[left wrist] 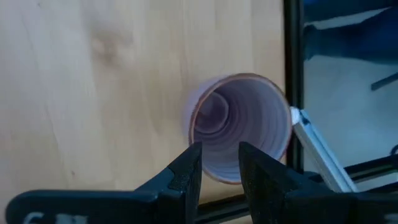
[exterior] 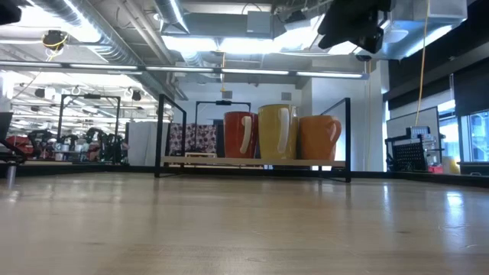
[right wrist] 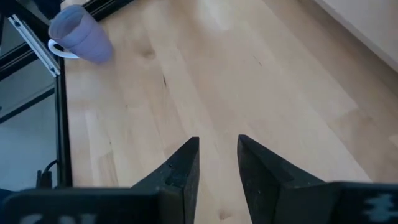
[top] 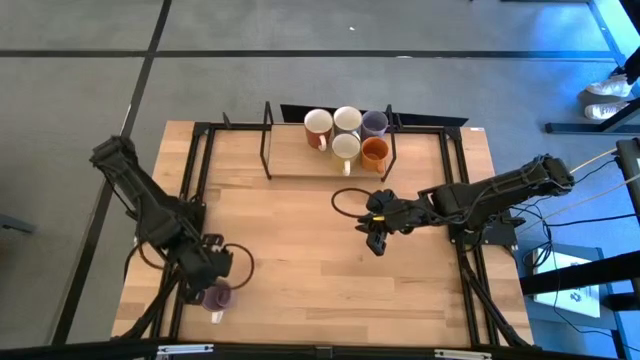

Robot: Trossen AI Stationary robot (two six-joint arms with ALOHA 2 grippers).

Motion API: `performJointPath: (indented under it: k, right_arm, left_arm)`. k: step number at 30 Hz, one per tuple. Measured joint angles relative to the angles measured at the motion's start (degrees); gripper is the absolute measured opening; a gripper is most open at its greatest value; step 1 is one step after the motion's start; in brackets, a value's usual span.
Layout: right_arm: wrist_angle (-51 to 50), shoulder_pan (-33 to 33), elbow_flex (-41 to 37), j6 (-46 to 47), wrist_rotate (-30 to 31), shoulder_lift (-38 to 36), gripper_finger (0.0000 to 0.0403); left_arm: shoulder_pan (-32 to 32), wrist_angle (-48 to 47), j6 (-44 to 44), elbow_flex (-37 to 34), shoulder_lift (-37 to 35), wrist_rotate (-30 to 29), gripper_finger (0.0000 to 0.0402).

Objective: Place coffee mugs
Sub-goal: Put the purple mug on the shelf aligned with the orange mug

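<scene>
A purple mug (top: 216, 297) stands on the table near its near left corner, mouth up; the left wrist view looks down into it (left wrist: 239, 127). My left gripper (top: 214, 270) hangs over its mouth, fingers open (left wrist: 221, 163) and apart from it. Five mugs stand on the rack (top: 290, 165) at the far middle: red with a white inside (top: 318, 127), white (top: 347, 119), lavender (top: 375, 123), cream (top: 345, 148) and orange (top: 375, 153). My right gripper (top: 375, 238) is open (right wrist: 217, 155) and empty above the table's middle right.
A black metal frame (top: 205, 160) runs along the table's left, right and far edges and stands close beside the purple mug (left wrist: 292, 56). The rack's black uprights (exterior: 160, 137) flank the mugs. Bare wood (top: 300, 250) lies between the two grippers.
</scene>
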Motion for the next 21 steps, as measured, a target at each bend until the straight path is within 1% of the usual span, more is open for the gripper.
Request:
performJointPath:
  k: [4, 9, 21]
  right_arm:
    - [-0.07, -0.02, 0.0, 0.16, -0.02, 0.0, 0.0097]
    - [-0.95, -0.02, 0.0, -0.01, -0.02, 0.0, 0.0097]
    - [-2.32, -0.02, 0.0, -0.62, 0.01, -0.02, 0.0097]
  left_arm:
    - [-1.45, -0.03, -0.69, -0.39, 3.63, -0.91, 0.01]
    - [-1.47, -0.14, -0.77, -0.39, 7.31, -3.96, 0.01]
    - [-1.18, 0.65, -0.73, -0.37, 14.04, -4.54, 0.0099]
